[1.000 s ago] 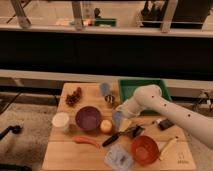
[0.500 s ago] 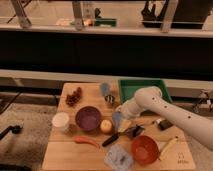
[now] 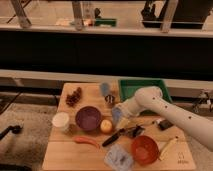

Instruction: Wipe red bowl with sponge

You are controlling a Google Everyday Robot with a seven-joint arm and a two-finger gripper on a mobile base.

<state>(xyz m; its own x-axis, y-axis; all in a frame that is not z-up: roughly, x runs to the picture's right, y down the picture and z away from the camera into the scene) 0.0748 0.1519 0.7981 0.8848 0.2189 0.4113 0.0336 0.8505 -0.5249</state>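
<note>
Camera view shows your gripper open above the sponge beside the purple bowl, well short of the red bowl it must wipe

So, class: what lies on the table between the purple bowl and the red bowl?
In the camera view, between the purple bowl and the red bowl lie a yellow fruit and a black-handled utensil. The hand hovers above them.

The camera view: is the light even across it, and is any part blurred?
Camera view: uneven, the wooden table is lit warm while the band behind is dark; all is soft, the gripper near the purple bowl blurs into the arm.
</note>
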